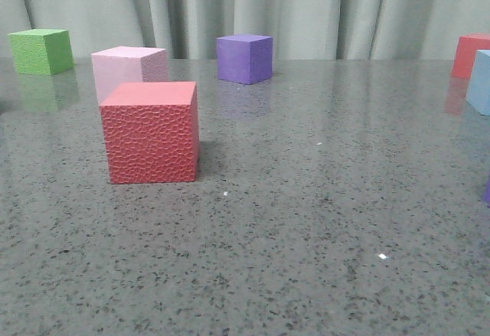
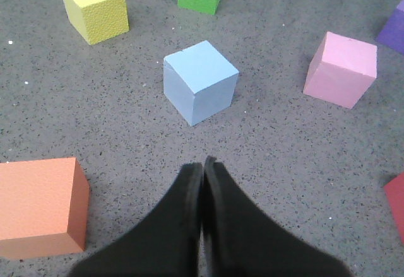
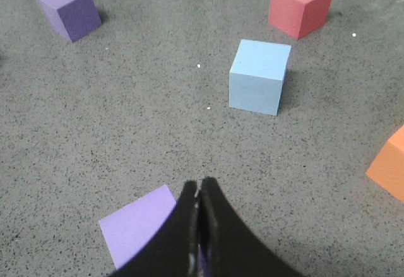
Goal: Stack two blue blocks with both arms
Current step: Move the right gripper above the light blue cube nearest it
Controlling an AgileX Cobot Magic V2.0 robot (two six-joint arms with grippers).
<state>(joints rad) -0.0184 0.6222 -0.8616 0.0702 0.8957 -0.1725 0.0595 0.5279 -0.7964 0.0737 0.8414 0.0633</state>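
Observation:
One pale blue block (image 2: 199, 81) stands on the table in the left wrist view, a short way ahead of my left gripper (image 2: 202, 165), which is shut and empty. The other blue block (image 3: 259, 76) stands ahead and a little to the side of my right gripper (image 3: 199, 185), which is also shut and empty. That block also shows at the far right edge of the front view (image 1: 481, 82). Neither gripper shows in the front view. The two blue blocks stand apart, each flat on the table.
In the front view: a red cube (image 1: 151, 132), pink cube (image 1: 130, 68), green cube (image 1: 40, 51), purple cube (image 1: 245, 58). Near the left gripper: a yellow cube (image 2: 95, 7) and an orange cube (image 2: 39, 206). A lilac cube (image 3: 139, 226) lies under the right gripper, with a red cube (image 3: 300, 4) beyond.

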